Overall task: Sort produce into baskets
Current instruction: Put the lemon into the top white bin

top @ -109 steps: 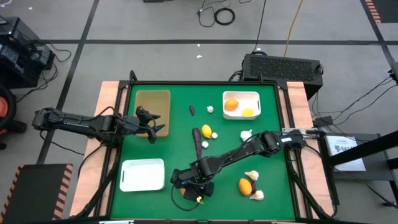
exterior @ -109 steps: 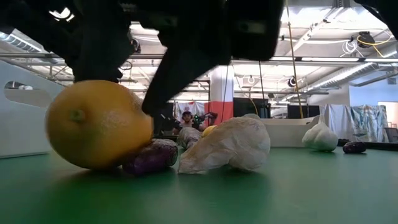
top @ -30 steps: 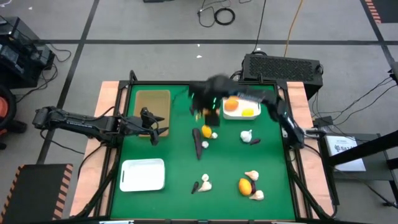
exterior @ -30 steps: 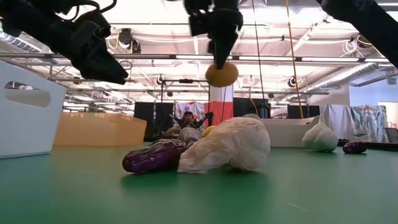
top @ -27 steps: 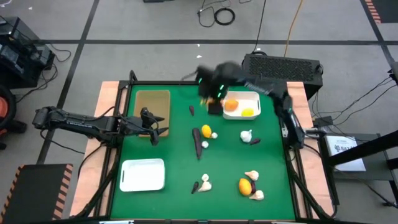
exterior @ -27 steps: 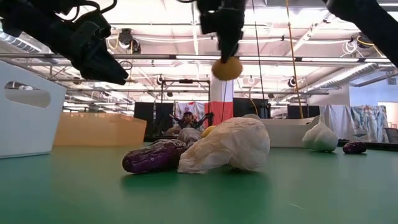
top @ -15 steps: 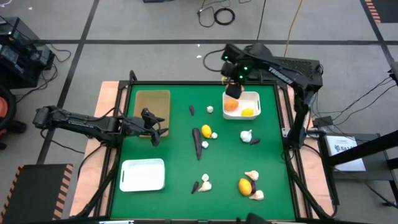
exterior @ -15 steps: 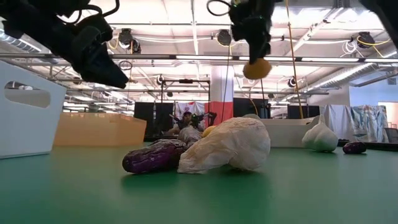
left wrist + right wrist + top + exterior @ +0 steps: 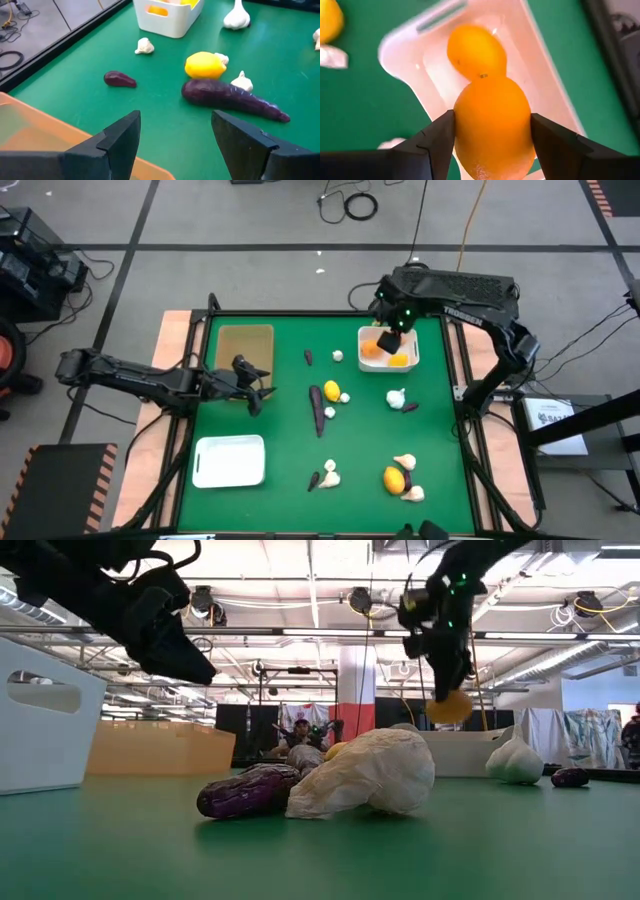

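Lower frame, high view: white tray (image 9: 229, 461) bare; orange (image 9: 394, 478) and bulbs (image 9: 406, 464) loose on tabletop (image 9: 280, 420). Mid frame: long eggplant (image 9: 318, 408), lemon (image 9: 332, 391) unsorted. Left pincer (image 9: 256, 385) apart, idle beside bare tan tray (image 9: 246, 340). Upper right: right pincer (image 9: 492, 131) clamped on citrus (image 9: 492, 120), over far tray (image 9: 410, 335) holding two fruits. Most sorting remains.

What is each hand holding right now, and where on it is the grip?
The right hand grips an orange citrus fruit across its sides, above the white tray. The left hand is open and holds nothing.
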`<move>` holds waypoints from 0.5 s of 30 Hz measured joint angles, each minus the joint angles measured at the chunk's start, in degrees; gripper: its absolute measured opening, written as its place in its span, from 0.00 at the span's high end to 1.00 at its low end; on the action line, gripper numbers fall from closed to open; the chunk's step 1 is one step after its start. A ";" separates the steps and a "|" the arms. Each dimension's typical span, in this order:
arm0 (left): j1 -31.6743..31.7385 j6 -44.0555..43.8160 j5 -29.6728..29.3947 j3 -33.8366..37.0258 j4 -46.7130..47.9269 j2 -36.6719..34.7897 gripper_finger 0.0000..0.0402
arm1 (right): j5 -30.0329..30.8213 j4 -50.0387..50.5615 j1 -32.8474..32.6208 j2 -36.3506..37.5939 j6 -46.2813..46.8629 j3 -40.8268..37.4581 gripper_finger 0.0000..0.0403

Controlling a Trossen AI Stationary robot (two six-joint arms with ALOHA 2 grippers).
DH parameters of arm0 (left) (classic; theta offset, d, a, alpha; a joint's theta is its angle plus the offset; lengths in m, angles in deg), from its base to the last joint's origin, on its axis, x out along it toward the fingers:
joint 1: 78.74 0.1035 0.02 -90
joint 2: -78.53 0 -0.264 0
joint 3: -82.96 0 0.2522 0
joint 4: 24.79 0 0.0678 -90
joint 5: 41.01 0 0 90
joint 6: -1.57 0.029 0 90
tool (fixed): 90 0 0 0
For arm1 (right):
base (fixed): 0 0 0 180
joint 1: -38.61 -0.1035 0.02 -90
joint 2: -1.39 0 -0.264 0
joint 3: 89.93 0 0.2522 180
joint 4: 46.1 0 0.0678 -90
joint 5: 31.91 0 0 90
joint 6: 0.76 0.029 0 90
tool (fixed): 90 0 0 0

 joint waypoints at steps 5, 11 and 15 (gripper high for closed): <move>0.00 0.17 -0.02 -0.02 -1.61 1.98 0.37 | 0.45 -3.32 0.08 -1.29 1.06 -3.65 0.43; 0.02 -0.07 -0.02 -0.02 -2.44 3.83 0.37 | 3.18 -3.78 0.18 -1.93 2.82 -3.67 0.35; 0.01 -0.09 -0.02 -0.02 -3.07 4.68 0.37 | 3.23 -3.75 0.51 -1.93 2.84 -3.67 0.27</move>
